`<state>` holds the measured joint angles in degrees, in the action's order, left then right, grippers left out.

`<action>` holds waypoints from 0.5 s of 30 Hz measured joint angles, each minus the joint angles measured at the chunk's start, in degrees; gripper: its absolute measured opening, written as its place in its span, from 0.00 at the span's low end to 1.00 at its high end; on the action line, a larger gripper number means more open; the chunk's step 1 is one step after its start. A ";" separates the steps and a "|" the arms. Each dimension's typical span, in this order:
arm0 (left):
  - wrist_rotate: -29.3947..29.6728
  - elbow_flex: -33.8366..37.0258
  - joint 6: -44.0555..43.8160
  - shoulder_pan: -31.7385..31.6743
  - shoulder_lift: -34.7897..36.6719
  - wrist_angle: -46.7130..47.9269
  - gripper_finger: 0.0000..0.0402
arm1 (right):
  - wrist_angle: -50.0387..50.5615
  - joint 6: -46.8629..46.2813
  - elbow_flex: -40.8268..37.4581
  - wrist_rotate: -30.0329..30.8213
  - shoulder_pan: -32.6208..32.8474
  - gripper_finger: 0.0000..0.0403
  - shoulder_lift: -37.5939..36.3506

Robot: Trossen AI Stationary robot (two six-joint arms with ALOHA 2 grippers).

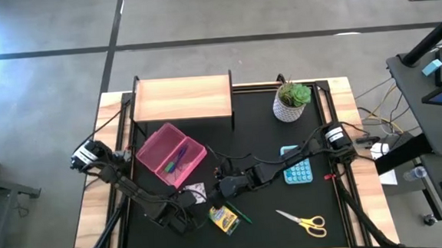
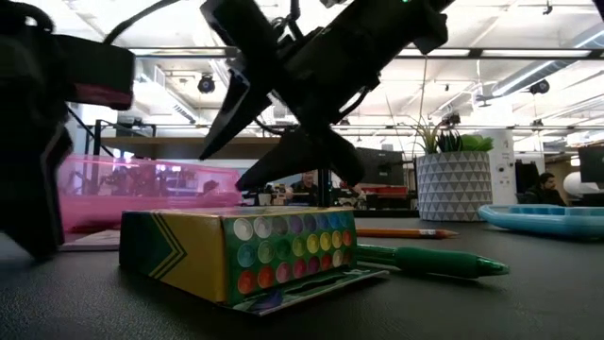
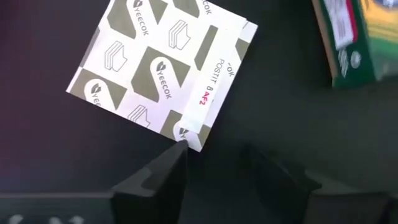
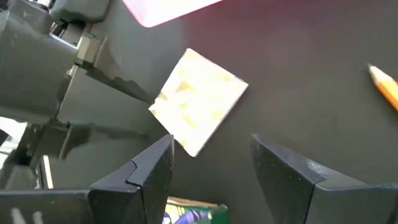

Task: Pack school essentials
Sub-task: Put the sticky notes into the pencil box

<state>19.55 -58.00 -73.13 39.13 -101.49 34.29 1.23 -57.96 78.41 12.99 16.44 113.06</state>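
Both arms reach low toward the table's front centre; left gripper (image 3: 214,158) and right gripper (image 4: 211,165) gape apart.

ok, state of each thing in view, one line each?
left gripper: open, at a corner of the sticky-note pack
sticky-note pack: flat on mat, unheld
right gripper: open, empty
crayon box: closed, on mat
pink bin: pens inside
scissors: closed, flat

The black table top (image 1: 252,130) bears a pink bin (image 1: 170,153), potted plant (image 1: 290,102), crayon box (image 1: 224,219), scissors (image 1: 304,221) and patterned square (image 3: 163,66).
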 joint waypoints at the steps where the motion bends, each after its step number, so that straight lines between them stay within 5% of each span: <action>1: 0.05 0.00 0.02 -0.34 -0.01 -0.33 0.42 | 0.11 -0.19 0.54 0.00 -0.14 0.50 0.70; 15: 0.47 0.17 0.60 -2.03 -0.04 -1.74 0.46 | 1.44 -2.04 2.96 -2.10 -4.54 0.50 3.91</action>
<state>20.02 -57.82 -72.53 37.10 -101.54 32.55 2.68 -60.00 81.36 10.90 11.90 116.97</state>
